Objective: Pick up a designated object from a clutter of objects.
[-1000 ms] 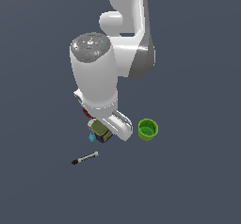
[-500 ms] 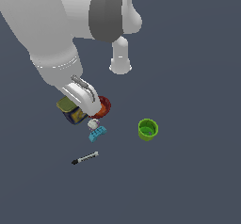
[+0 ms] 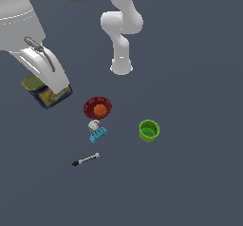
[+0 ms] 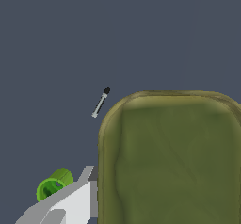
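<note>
Most of the job's looking done: gripper [image 3: 53, 96] is clamping the tin [image 3: 34, 83], hanging at 9 o'clock from the bowl [image 3: 98, 107].

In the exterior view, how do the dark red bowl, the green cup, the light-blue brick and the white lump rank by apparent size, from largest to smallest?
1. dark red bowl
2. green cup
3. light-blue brick
4. white lump

All four rest on the floor, so nearness to the camera hardly matters. The brick and the lump look close in size.

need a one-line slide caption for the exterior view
Panda gripper holds the olive tin at the exterior view's left, apart from the red bowl, brick, marker and green cup.
</note>
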Controlling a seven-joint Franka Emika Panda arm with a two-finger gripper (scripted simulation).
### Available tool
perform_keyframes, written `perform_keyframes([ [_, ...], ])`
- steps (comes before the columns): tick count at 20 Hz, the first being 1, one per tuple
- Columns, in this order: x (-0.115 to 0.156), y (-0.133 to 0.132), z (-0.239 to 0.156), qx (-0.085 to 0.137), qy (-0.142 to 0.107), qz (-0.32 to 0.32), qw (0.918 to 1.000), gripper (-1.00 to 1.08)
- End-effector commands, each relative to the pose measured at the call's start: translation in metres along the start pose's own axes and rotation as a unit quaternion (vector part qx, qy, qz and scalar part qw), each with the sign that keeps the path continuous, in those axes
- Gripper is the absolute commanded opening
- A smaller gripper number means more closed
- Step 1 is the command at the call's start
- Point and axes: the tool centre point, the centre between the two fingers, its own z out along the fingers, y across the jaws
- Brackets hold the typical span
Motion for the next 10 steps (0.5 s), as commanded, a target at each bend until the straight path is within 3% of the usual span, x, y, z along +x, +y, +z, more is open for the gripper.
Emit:
perform_keyframes([
  [1, 0.0044, 0.0071, -0.0119, 0.0, 0.002, -0.001, 1.0, -1.0],
  [10, 0.0088, 0.012, -0.0185, 0.0, 0.002, -0.001, 1.0, -1.0],
])
